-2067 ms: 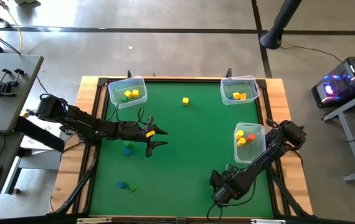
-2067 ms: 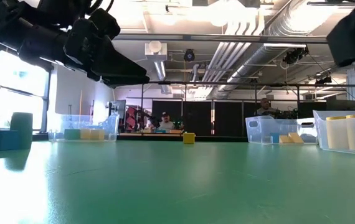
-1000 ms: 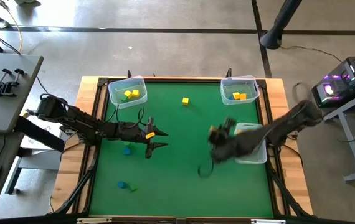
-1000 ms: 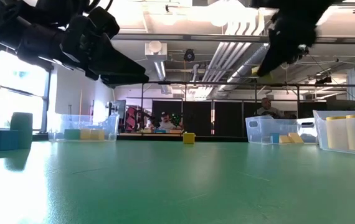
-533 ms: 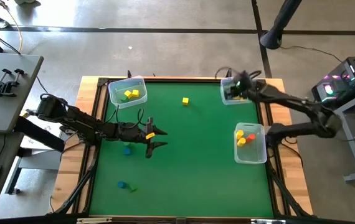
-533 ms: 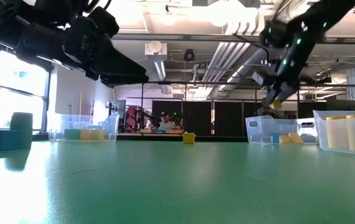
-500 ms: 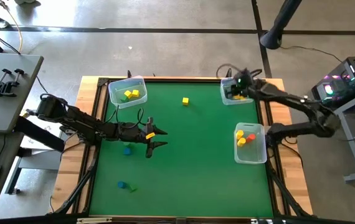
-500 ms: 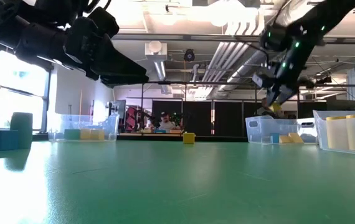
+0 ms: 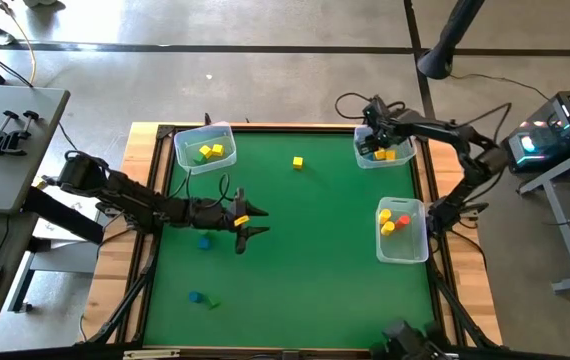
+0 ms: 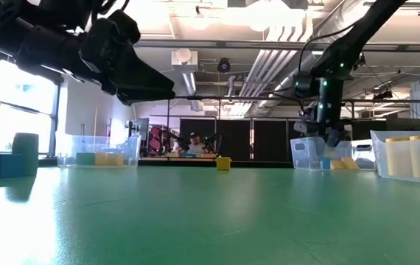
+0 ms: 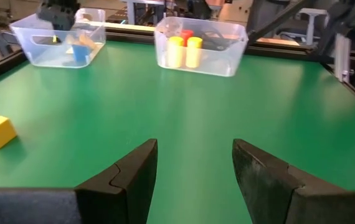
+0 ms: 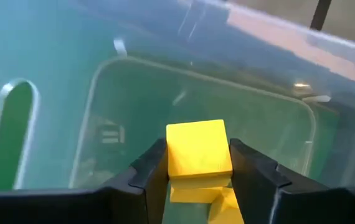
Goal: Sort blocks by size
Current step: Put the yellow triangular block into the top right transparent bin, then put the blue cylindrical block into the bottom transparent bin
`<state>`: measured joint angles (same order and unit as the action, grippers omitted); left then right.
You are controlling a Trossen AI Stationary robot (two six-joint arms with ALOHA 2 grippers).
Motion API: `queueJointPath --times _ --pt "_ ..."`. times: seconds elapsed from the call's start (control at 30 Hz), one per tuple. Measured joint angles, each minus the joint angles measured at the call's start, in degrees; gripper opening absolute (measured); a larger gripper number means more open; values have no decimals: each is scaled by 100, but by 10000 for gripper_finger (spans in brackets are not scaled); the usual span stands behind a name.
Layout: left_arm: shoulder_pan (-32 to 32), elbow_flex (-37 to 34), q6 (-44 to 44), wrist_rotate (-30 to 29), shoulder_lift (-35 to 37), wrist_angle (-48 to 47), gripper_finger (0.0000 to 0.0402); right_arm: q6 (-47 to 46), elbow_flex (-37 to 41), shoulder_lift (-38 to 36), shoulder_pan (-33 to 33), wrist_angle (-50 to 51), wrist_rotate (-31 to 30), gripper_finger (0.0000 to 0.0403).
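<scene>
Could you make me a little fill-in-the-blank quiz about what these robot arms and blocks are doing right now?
1. The right hand grips a ____ block over the far right bin.
2. The left hand is open and holds ____.
3. The number of clear bins on the table is ____.
4. The loose yellow block lies between the two ____ bins.

Missing words: yellow; nothing; three; far
</scene>
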<state>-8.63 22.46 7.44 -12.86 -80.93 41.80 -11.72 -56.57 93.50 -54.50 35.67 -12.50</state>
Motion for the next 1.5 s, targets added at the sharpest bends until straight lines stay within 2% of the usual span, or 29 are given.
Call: queueJointPath --times 0.1,0.23,0.47,0.6,0.7,0.8,0.9,1.0,1.1,1.27,1.37,1.5 --pt "-124 0 -2 -48 4 0 195 177 -12 129 0 68 -4 153" --pt "-341 0 -6 -468 4 -26 195 463 -12 122 -2 167 -3 170" --pt "-689 73 -202 -1012 141 -164 195 842 -91 -393 -2 206 -104 187" --pt "-893 510 -652 -1186 379 -1011 195 774 -115 -1005 79 109 -215 188" --pt "-1116 1090 -759 -1445 517 -2401 195 719 19 -1547 411 -223 -206 188" --pt "-1413 1801 -582 -1743 553 -4110 195 703 340 -2055 1077 -796 -51 188" --pt "-1788 2574 -210 -1973 530 -5977 195 584 849 -2470 2026 -1718 -28 188" --pt "-2192 3325 453 -2043 452 -7692 195 379 1507 -2672 3069 -2989 -5 188" --pt "-2615 3983 1203 -1982 341 -8986 195 231 2169 -2662 4081 -4509 -32 188" --pt "-3285 4840 2790 -1449 -17 -10637 195 458 2959 -2353 5569 -6421 -243 188" --pt "-3596 5220 3972 -911 -345 -11552 195 780 3221 -2082 6238 -6776 -456 188" --pt "-3969 5416 5240 -21 -804 -12407 192 513 3293 -1567 6805 -6860 -950 188"
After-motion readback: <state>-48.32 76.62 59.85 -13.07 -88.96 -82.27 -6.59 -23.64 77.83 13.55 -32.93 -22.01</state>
